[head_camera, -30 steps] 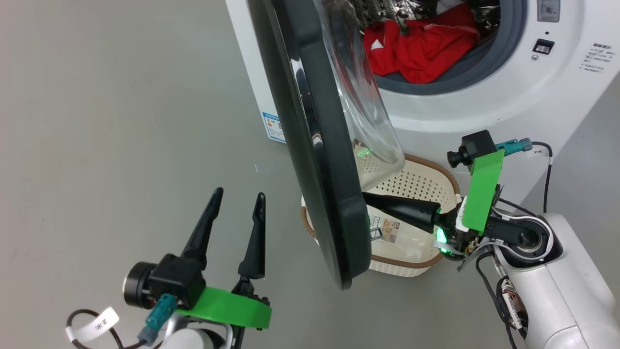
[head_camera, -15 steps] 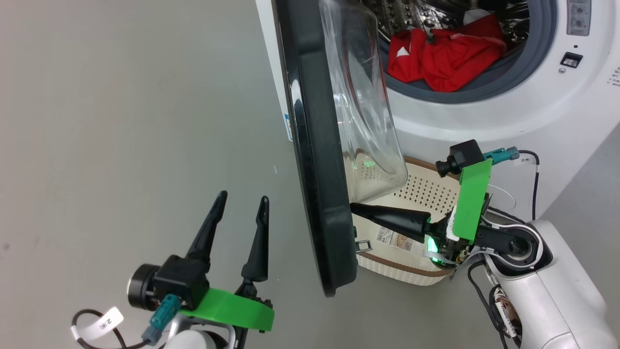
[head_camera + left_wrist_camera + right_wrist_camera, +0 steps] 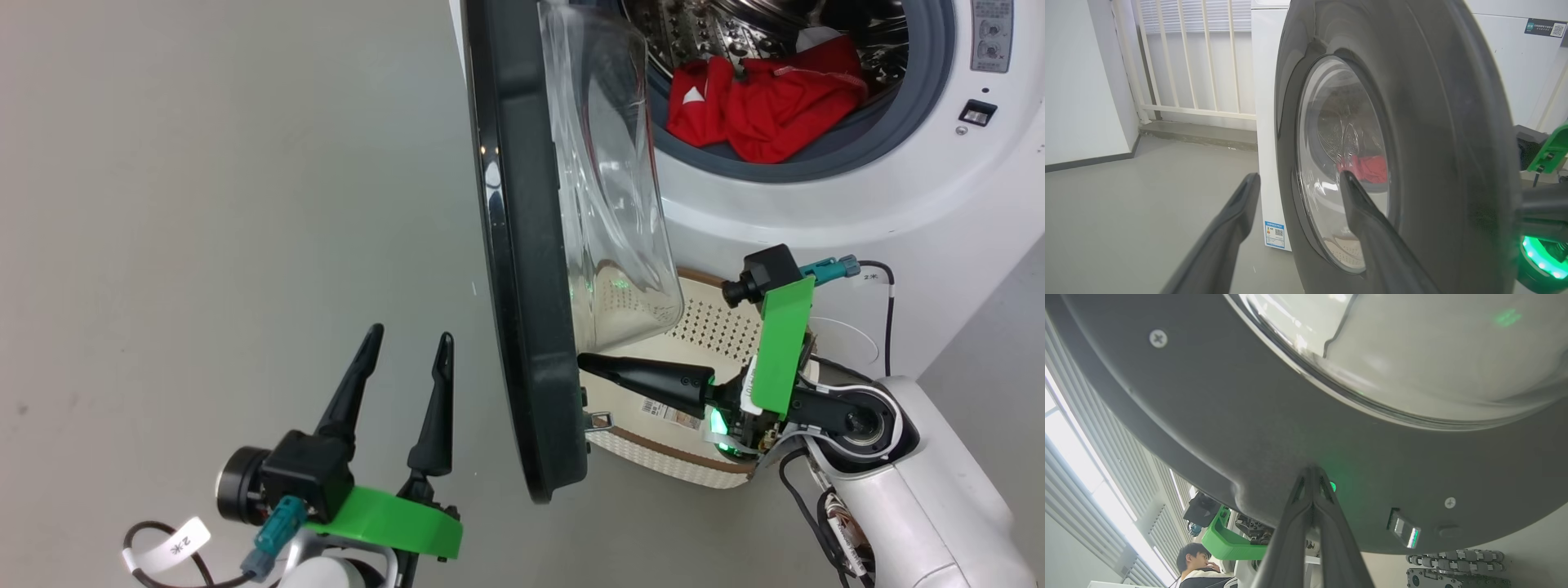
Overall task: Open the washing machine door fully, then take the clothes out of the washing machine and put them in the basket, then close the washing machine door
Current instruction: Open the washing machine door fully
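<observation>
The washing machine (image 3: 816, 212) stands with its door (image 3: 522, 245) swung out, edge-on in the head view, its glass bowl facing the drum. Red clothes (image 3: 759, 114) lie in the drum, and through the door's window they show as red clothes (image 3: 1367, 167). My right gripper (image 3: 581, 359) is shut with nothing in it, its tips pressed on the door's inner face; the right gripper (image 3: 1310, 470) meets the dark door (image 3: 1229, 416) there. My left gripper (image 3: 410, 332) hangs open over the floor, left of the door. The basket (image 3: 718, 327) sits below the drum, partly hidden.
Bare grey floor (image 3: 204, 204) spreads left of the door. A white railing (image 3: 1180, 61) and a wall stand behind the machine. A blue label (image 3: 1274, 234) marks the machine's side. A person (image 3: 1194, 559) sits beyond the door's edge in the right wrist view.
The head camera has shifted. The door has swung a little wider, with my shut right gripper staying against its inner face. The left gripper has kept its place and stays open.
</observation>
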